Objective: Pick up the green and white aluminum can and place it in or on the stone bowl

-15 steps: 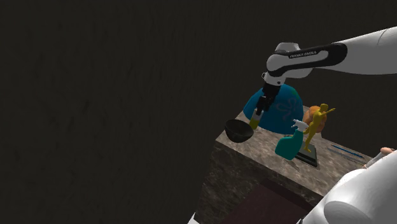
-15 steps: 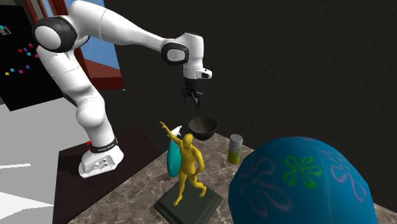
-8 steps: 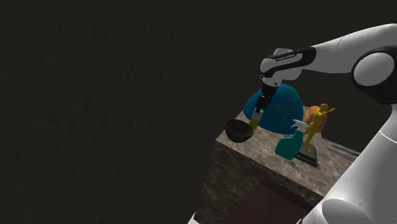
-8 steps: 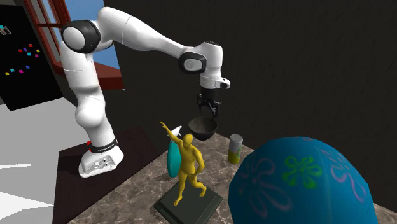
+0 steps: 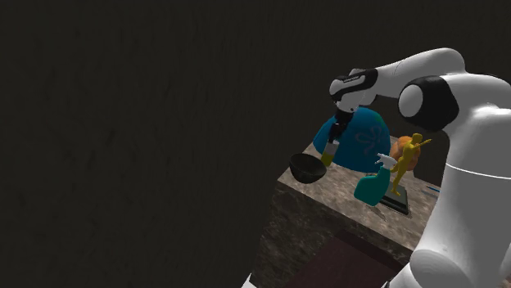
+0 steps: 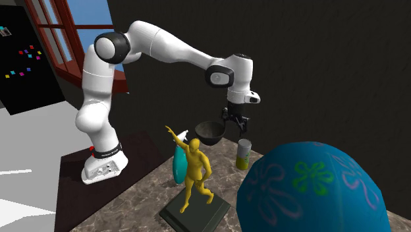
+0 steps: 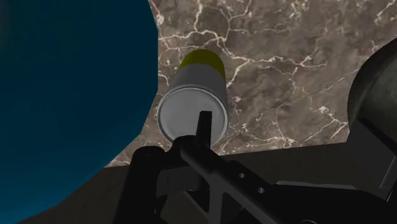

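Observation:
The can (image 6: 244,153) has a pale body with a yellow-green band and stands upright on the marble tabletop (image 6: 138,204), between the dark bowl (image 6: 211,132) and a big blue egg-shaped object (image 6: 309,191). My gripper (image 6: 236,122) hangs just above the can, slightly toward the bowl, not touching it. In the shoulder view the gripper (image 5: 336,135) is over the can (image 5: 327,155), with the bowl (image 5: 307,168) at the table corner to its left. In the wrist view the can (image 7: 194,102) lies straight ahead of the gripper (image 7: 203,127), with the bowl's rim (image 7: 375,83) off to one side.
A gold figurine on a dark base (image 6: 194,173) and a teal spray bottle (image 6: 179,161) stand near the bowl. The blue egg-shaped object (image 7: 70,83) crowds the can closely. An orange object (image 5: 401,150) sits behind the figurine (image 5: 405,164). The table edge drops off just past the bowl.
The arm has swung from above the bowl toward the second exterior view's right and come lower, so the gripper now hangs over the can. The can, the bowl and the other objects have not moved.

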`<state>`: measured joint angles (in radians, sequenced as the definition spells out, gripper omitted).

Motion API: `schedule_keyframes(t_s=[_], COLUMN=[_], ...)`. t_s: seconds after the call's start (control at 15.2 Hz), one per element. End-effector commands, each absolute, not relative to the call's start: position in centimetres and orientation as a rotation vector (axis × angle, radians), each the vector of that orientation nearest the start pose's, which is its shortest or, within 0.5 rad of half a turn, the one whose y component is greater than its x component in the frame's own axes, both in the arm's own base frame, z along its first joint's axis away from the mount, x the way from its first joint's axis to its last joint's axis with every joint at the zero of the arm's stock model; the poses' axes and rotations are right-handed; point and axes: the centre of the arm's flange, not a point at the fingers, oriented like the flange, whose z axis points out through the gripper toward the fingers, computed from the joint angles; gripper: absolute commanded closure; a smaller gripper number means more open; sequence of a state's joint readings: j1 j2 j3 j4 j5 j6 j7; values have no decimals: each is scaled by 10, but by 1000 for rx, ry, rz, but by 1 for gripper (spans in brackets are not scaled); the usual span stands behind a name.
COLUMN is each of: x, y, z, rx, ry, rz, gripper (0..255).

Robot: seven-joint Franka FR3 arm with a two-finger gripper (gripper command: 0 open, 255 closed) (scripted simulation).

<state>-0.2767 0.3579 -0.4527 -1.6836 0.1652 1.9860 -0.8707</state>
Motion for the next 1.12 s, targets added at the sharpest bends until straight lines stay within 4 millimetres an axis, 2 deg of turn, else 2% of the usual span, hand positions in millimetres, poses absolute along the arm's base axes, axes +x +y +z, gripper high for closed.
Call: schedule_keyframes(t_s=[0.0,0.2,0.26,0.73,1.06], x=[519,537,538,537,537], y=[-426,-458,-459,-458,-458], z=[397,384,383,343,343], rx=[-3129,-3131,-3131,-3131,-3131], ry=[-163,-176,-176,-176,-176], rz=[15,7,7,7,7], gripper=[0,0,0,0,0])
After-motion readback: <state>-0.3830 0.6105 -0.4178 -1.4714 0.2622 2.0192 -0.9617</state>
